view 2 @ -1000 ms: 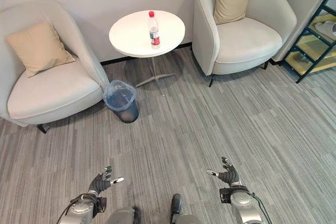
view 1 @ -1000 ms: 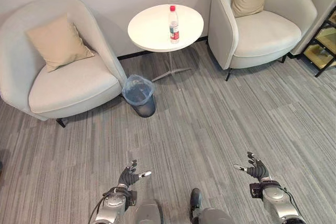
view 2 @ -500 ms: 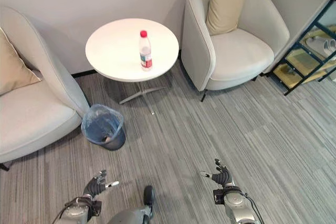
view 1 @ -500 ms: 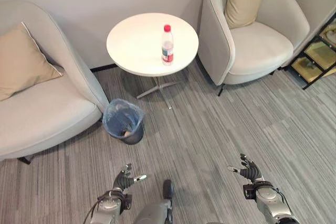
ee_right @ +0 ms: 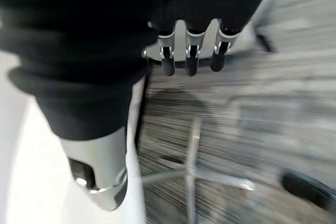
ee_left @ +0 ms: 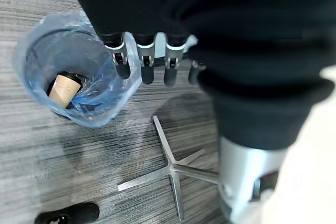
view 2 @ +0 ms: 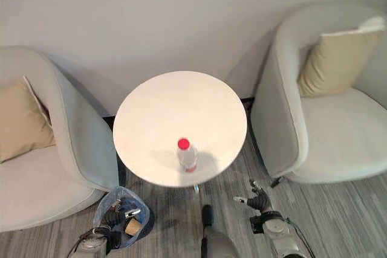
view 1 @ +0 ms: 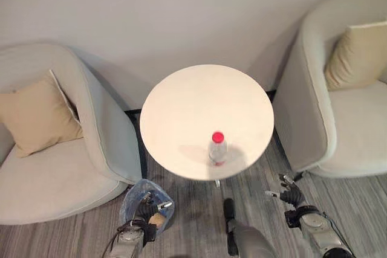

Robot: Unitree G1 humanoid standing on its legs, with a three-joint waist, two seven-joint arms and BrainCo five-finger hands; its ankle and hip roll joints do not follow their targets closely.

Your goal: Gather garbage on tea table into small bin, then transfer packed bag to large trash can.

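One plastic bottle (view 1: 217, 148) stands upright near the tea table's (view 1: 181, 107) front edge, ahead of both relaxed, empty hands; the right hand (view 1: 291, 195) seems slightly nearer than the left hand (view 1: 147, 207).

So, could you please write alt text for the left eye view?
A red-capped bottle stands on a round white table between two armchairs with tan cushions. Nearer the robot, its open left hand hovers over a bag-lined bin; its open right hand is empty.
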